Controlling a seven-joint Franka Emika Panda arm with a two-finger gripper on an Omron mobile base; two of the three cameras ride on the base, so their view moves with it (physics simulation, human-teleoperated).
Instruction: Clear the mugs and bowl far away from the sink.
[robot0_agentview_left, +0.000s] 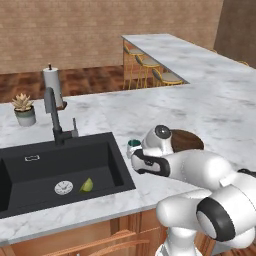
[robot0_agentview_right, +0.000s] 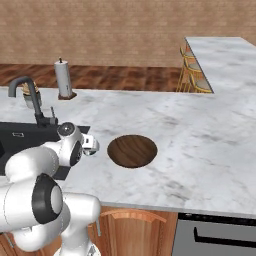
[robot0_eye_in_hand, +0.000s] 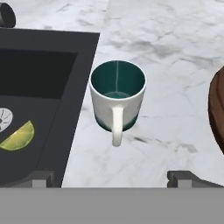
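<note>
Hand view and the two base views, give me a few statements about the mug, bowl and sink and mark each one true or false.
1. The mug stands upright on the counter beside the sink. True.
2. The mug is white outside and dark teal inside. True.
3. The bowl sits inside the sink basin. False: it rests on the counter, on the far side of the mug from the sink.
4. The pincer is shut on the mug's handle. False: its fingers stand wide apart, short of the mug, gripping nothing.
5. A lime wedge lies in the sink near the drain. True.
6. The mug is tipped on its side. False: it is upright, its handle facing the hand camera.
</note>
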